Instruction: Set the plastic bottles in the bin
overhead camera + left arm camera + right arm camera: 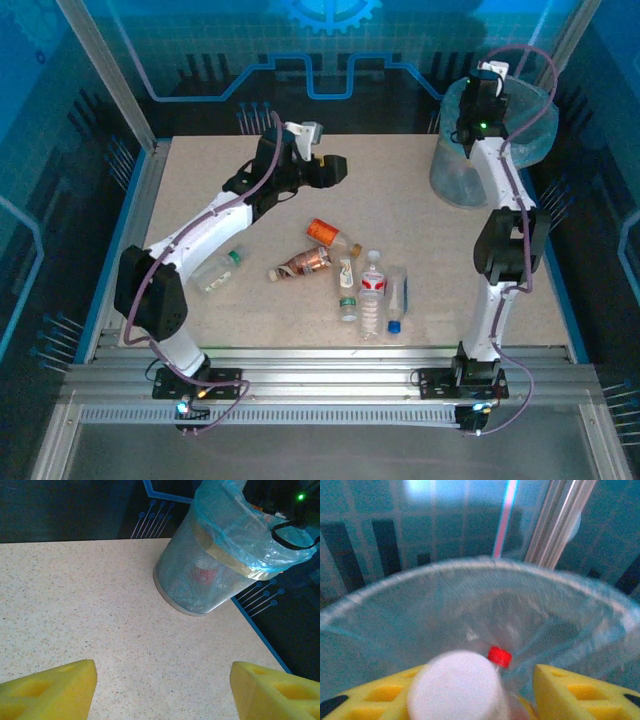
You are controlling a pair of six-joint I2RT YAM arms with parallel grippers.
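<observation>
Right gripper (480,675) has its jaws apart, white-capped bottle (455,690) loose between them over the bin (450,180), upper right of the table. Left gripper (162,680) gapes empty. If the bottle clips the rim, it might bounce out.

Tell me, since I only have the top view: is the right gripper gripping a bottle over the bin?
Observer: In its wrist view the right gripper has its jaws apart. A blurred, white-ended bottle sits between them above the bin, with a gap on one side.
Operator: Is anything in the bin already?
Observer: Yes, a red cap shows lower down inside it.
Operator: And the left gripper?
Observer: The left gripper is open with nothing in it, and it is pointing toward the bin.
</observation>
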